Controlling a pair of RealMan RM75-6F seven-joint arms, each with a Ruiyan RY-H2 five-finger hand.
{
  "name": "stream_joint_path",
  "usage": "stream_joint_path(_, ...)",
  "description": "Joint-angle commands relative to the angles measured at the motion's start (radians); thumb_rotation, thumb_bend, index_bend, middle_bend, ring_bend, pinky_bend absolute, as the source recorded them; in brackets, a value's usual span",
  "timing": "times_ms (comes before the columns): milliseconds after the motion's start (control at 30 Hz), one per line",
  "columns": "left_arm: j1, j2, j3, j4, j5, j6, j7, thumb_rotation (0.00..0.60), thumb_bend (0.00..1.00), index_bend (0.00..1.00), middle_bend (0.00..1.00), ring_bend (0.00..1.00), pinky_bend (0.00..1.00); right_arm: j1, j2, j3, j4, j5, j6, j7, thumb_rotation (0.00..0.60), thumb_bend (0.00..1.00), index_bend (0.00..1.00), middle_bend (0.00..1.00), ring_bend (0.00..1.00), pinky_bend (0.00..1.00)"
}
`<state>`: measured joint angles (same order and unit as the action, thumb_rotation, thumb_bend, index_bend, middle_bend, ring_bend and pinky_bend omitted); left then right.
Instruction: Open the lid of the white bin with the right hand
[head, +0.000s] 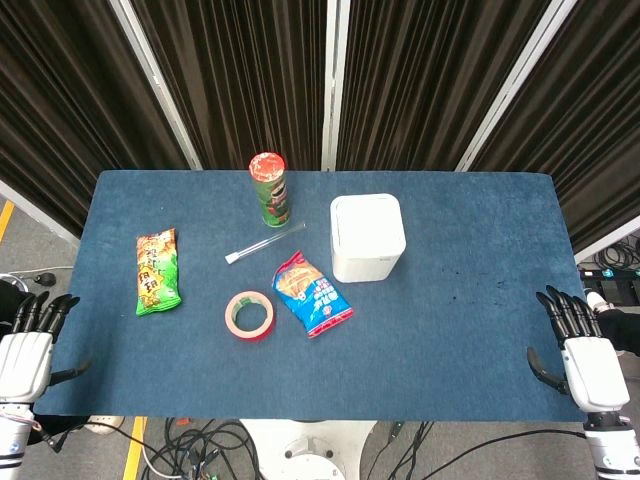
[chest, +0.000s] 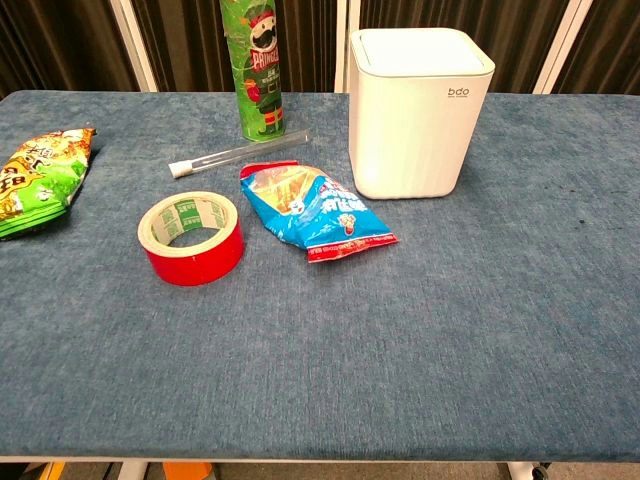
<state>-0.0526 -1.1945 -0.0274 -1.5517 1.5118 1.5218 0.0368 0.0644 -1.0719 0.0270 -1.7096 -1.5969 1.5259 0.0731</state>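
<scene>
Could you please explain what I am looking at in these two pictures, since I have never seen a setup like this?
A two-armed robot sits at a blue table. One camera looks down from its head, the other looks forward from its chest. The left hand and right hand rest at the near edge, fingers apart, holding nothing. On the table: a white bin with its lid closed, a Pringles can, a clear tube, red tape, a blue snack bag and a green snack bag.
</scene>
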Motion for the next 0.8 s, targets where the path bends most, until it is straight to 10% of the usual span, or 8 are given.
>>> stream_joint_path(33, -0.001, 0.000, -0.001, -0.001, -0.003, -0.003, 0.003, 0.600, 0.00, 0.15, 0.13, 0.01, 0.00, 0.005, 0.000, 0.001, 0.002, 0.002, -0.010, 0.005, 0.600, 0.34, 0.00, 0.00, 0.00, 0.00)
stream_joint_path(433, 0.000, 0.003, -0.001, -0.009, 0.001, 0.002, 0.009, 0.600, 0.00, 0.15, 0.13, 0.01, 0.00, 0.038, 0.016, -0.001, 0.004, -0.025, -0.049, 0.047, 0.600, 0.34, 0.00, 0.00, 0.00, 0.00)
stream_joint_path(800, -0.004, 0.006, 0.002, -0.020, 0.004, -0.006, 0.023, 0.600, 0.00, 0.15, 0.13, 0.01, 0.00, 0.371, 0.058, 0.133, -0.031, 0.022, -0.438, 0.196, 0.600, 0.32, 0.00, 0.02, 0.00, 0.00)
